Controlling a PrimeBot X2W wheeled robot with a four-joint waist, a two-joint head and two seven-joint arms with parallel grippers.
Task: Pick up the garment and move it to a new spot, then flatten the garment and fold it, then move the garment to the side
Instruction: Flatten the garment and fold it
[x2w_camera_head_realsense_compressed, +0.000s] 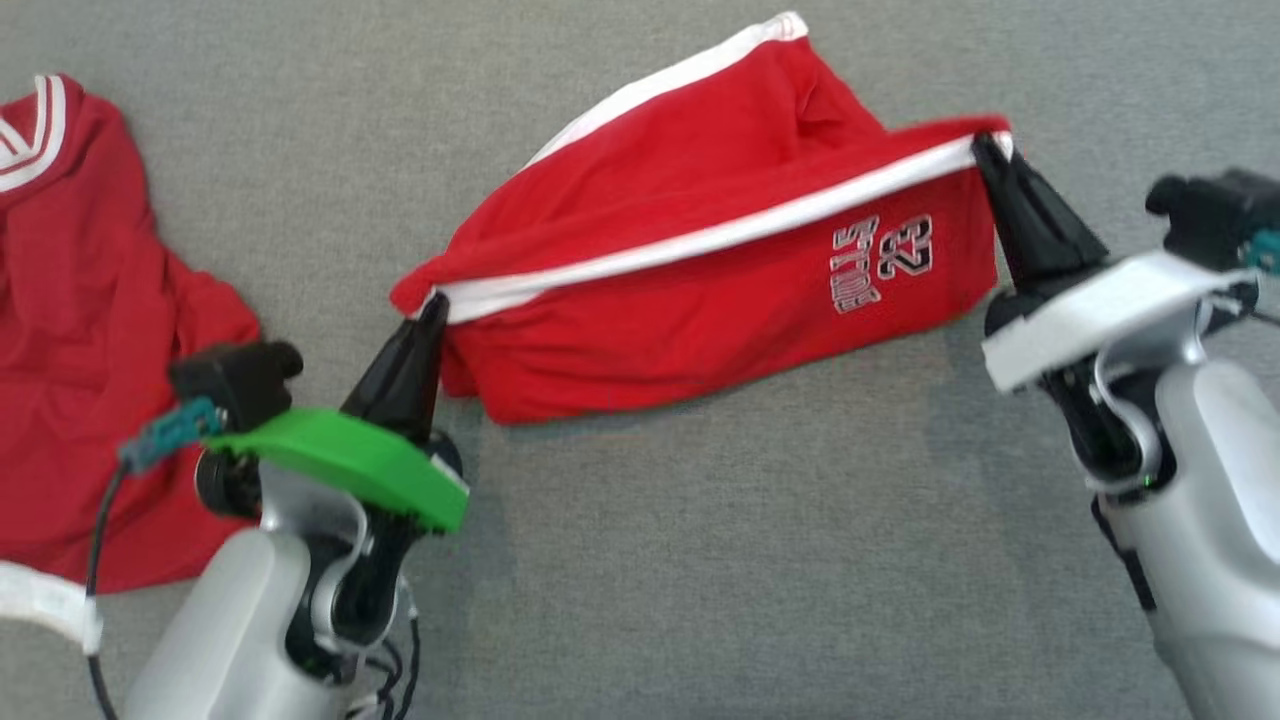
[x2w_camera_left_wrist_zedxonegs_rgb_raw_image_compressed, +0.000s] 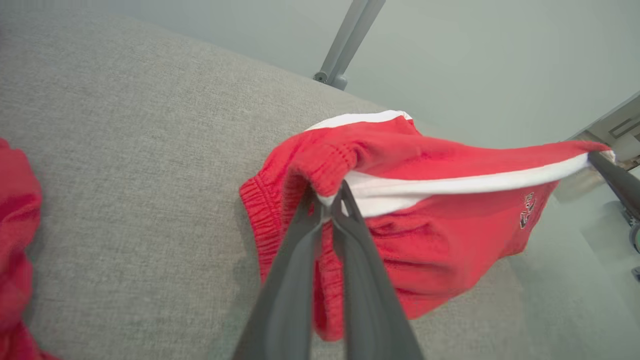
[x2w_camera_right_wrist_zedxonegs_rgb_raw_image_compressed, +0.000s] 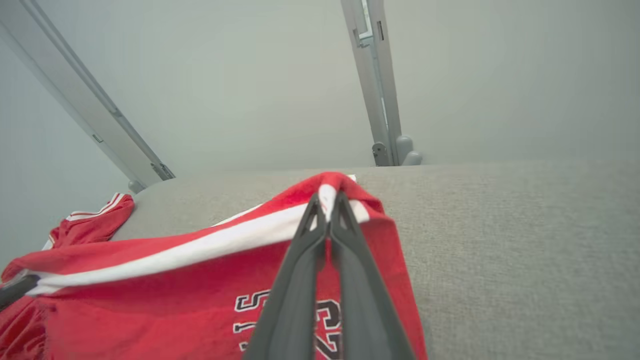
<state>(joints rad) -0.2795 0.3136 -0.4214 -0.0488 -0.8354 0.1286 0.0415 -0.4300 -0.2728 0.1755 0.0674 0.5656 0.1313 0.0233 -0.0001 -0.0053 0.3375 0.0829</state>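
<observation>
The garment (x2w_camera_head_realsense_compressed: 700, 300) is a pair of red shorts with a white side stripe and a printed number 23, stretched between both grippers above the grey surface. My left gripper (x2w_camera_head_realsense_compressed: 432, 305) is shut on its elastic waistband end, as the left wrist view shows (x2w_camera_left_wrist_zedxonegs_rgb_raw_image_compressed: 331, 197). My right gripper (x2w_camera_head_realsense_compressed: 990, 145) is shut on the hem end at the white stripe, seen close in the right wrist view (x2w_camera_right_wrist_zedxonegs_rgb_raw_image_compressed: 327, 200). The garment (x2w_camera_right_wrist_zedxonegs_rgb_raw_image_compressed: 200, 280) sags below the taut stripe, and its far part rests on the surface.
A second red garment (x2w_camera_head_realsense_compressed: 90, 330) with white trim lies crumpled at the left of the grey fabric surface (x2w_camera_head_realsense_compressed: 700, 560). Grey metal posts (x2w_camera_right_wrist_zedxonegs_rgb_raw_image_compressed: 380, 100) stand beyond the surface's far edge.
</observation>
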